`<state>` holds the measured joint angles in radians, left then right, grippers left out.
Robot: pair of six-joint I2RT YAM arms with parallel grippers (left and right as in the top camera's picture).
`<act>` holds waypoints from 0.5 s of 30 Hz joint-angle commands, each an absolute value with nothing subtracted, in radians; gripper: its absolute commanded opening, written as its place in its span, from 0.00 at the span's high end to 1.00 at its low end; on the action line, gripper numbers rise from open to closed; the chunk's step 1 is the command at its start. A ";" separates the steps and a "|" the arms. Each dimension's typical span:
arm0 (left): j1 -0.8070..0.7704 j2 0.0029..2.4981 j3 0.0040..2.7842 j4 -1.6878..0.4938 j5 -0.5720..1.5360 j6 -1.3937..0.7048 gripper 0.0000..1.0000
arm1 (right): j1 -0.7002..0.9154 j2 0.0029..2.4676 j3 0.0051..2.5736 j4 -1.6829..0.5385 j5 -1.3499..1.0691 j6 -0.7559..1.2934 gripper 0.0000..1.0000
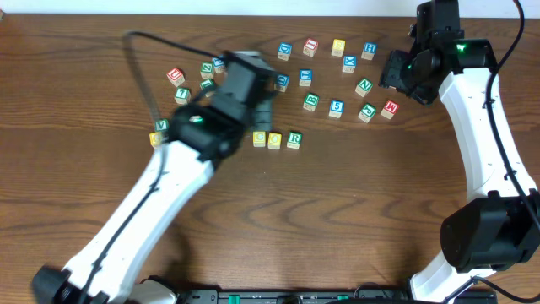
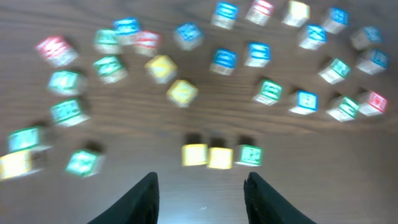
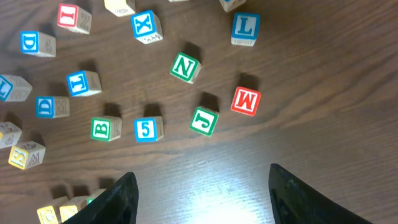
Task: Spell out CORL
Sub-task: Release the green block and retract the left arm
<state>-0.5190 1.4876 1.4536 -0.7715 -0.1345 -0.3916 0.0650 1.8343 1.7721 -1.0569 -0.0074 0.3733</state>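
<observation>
My right wrist camera reads one character per block: a red I (image 3: 68, 15), a blue X (image 3: 146, 26), a blue L (image 3: 245, 28), a blue D (image 3: 35, 42), a green N (image 3: 185, 67), a red M (image 3: 246, 101), a green J (image 3: 204, 120), a blue 5 (image 3: 148, 129) and a green B (image 3: 104, 129). Overhead, a green R (image 1: 294, 139) ends a row of three; I cannot read the two yellow blocks (image 1: 267, 139) beside it. My left wrist view is too blurred to read.

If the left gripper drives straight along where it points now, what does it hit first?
Likely the row of three blocks, its middle yellow one dead ahead between the left gripper's open jaws. View is blurred and height unclear, so it could touch the table first.
</observation>
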 commanded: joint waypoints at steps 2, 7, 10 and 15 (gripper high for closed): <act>-0.397 1.414 1.463 -0.864 -0.143 -0.374 0.56 | 0.065 1.832 1.784 -1.052 -0.006 0.361 0.38; -0.231 1.412 1.463 -0.981 -0.143 -0.355 0.56 | 0.065 1.835 1.784 -1.043 -0.006 0.361 0.38; -0.153 1.416 1.463 -1.008 -0.143 -0.314 0.56 | 0.065 1.835 1.784 -1.037 -0.006 0.361 0.38; -0.033 1.418 1.463 -0.995 -0.143 -0.244 0.45 | 0.064 1.835 1.784 -0.991 -0.002 0.342 0.39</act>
<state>-0.0971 1.4086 1.4536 -1.0008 -0.1345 -0.3122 0.0650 1.8343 1.7721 -1.0092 -0.0074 0.3645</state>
